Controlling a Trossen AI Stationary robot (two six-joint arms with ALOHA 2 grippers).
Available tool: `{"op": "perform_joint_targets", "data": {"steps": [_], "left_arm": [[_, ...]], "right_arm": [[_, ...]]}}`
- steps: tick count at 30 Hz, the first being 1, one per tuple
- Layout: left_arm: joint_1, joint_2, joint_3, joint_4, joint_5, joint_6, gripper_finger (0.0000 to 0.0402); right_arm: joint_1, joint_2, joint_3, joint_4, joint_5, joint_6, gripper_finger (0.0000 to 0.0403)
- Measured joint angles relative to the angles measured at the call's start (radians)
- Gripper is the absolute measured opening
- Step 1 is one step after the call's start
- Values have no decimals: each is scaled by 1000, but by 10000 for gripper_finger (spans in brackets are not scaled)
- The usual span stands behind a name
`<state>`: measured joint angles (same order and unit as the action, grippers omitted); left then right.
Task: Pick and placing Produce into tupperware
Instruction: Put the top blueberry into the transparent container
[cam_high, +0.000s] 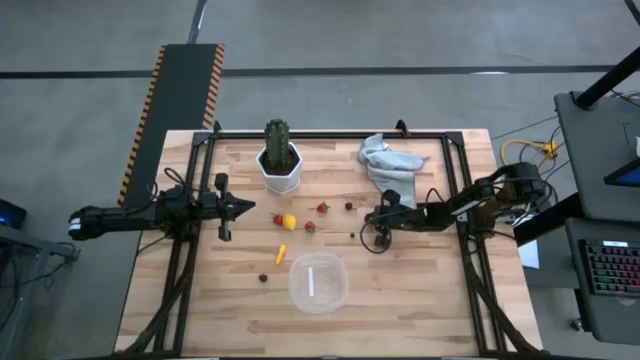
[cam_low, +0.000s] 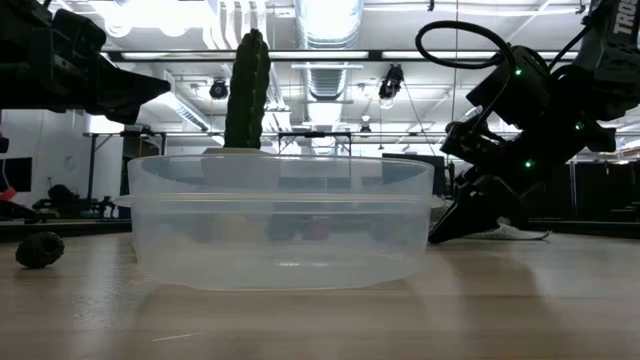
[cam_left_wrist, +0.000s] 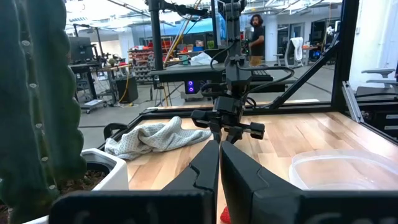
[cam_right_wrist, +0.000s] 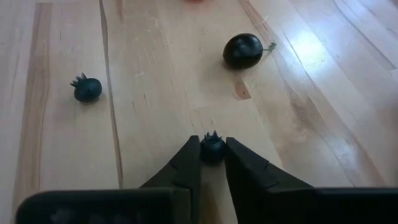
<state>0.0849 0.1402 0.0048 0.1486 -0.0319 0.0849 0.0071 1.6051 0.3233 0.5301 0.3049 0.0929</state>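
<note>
The produce lies mid-table in the high view: strawberries (cam_high: 278, 219) (cam_high: 322, 208) (cam_high: 310, 227), a lemon (cam_high: 289, 221), an orange sliver (cam_high: 281, 253) and dark berries (cam_high: 349, 206) (cam_high: 352, 235) (cam_high: 263, 278). The clear tupperware (cam_high: 318, 281) (cam_low: 280, 220) stands toward the near edge. My right gripper (cam_high: 368, 218) (cam_right_wrist: 212, 163) is low at the table, right of the produce, shut on a small dark berry (cam_right_wrist: 212, 149). My left gripper (cam_high: 245, 208) (cam_left_wrist: 219, 168) is shut, above the table left of the strawberries. My right gripper pinches the small spiky dark berry (cam_right_wrist: 212, 148) between its two fingertips (cam_right_wrist: 193, 158), one on each side. The fingers come slanting down from the table's right. The low view shows the fingertips (cam_low: 440, 235) down at the tabletop; whether the berry is lifted clear, I cannot tell.
A tall green cactus in a white pot (cam_high: 280, 158) stands toward the far edge, a grey cloth (cam_high: 388, 160) to its right. A round dark fruit with a stem (cam_right_wrist: 242, 50) and another berry (cam_right_wrist: 87, 89) lie just ahead of the right gripper. A person shows in the room beyond.
</note>
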Motion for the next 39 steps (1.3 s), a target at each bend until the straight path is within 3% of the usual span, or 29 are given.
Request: {"op": "perform_joint_targets", "data": {"steps": [14,24,32,39], "left_arm": [[0,0,0,0,0,0,0],[0,1,0,0,0,0,0],[0,2,0,0,0,0,0],[0,1,0,1,0,0,0]], "right_arm": [[-2,-34,-2,-19,11,-23,42],[0,-177,14,-10,8,-51,41],[6,-330,42,-2,-214,3,41],[93,-330,127,-4,-234,-16,40]]}}
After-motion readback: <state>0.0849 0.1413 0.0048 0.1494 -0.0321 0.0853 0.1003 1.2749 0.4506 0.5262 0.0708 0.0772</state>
